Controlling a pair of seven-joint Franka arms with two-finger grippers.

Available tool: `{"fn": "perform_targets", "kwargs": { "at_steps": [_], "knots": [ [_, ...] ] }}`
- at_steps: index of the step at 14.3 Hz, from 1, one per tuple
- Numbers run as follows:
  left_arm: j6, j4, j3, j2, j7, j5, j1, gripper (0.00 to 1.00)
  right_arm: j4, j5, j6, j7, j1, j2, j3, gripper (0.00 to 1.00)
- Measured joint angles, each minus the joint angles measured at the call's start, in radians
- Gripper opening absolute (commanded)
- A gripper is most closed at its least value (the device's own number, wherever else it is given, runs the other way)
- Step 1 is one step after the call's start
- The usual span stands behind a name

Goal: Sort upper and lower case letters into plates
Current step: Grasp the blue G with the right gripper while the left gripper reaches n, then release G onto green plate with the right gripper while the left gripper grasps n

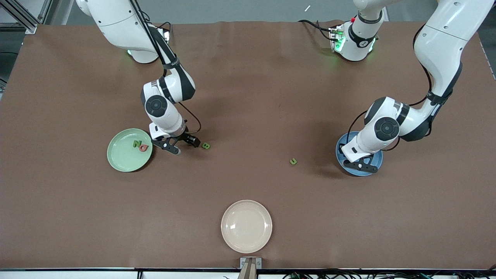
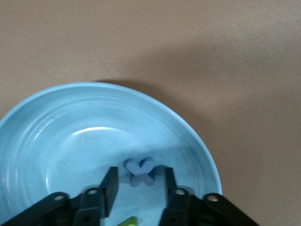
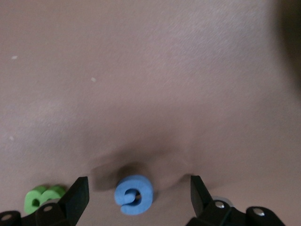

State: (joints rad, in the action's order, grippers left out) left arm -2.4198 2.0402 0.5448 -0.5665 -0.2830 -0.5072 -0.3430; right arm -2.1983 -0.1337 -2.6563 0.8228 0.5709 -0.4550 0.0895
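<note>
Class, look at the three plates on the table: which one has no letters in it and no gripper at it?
The cream plate, nearest the front camera. The green plate holds letters beside the right gripper; the blue plate holds an x under the left gripper.

A cream-beige plate (image 1: pixel 246 226) sits at lower centre of the front view, on the brown table (image 1: pixel 271 97); black cables (image 1: pixel 348 274) run along the bottom edge.
</note>
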Motion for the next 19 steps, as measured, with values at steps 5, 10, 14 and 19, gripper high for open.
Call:
{"fn": "perform_targets", "kwargs": {
  "at_steps": [5, 10, 14, 19],
  "knots": [
    [0.16, -0.074, 0.096, 0.054, -0.031, 0.023, -0.021, 0.99, 0.0, 0.0, 0.001, 0.003, 0.006, -0.001, 0.0, 0.7],
    [0.301, -0.22, 0.14, 0.039, -0.427, 0.102, 0.107, 0.99, 0.0, 0.0, 0.003, 0.003, 0.008, 0.001, 0.0, 0.31],
    [0.299, -0.345, 0.13, -0.093, -0.832, 0.106, 0.238, 1.0, 0.0, 0.001, 0.012, 0.003, 0.008, 0.007, 0.002, 0.0],
    [0.165, -0.418, -0.013, -0.202, -1.041, 0.105, 0.394, 1.0, 0.032, 0.001, 0.123, -0.025, -0.014, 0.018, 0.015, 0.0]
  ]
}}
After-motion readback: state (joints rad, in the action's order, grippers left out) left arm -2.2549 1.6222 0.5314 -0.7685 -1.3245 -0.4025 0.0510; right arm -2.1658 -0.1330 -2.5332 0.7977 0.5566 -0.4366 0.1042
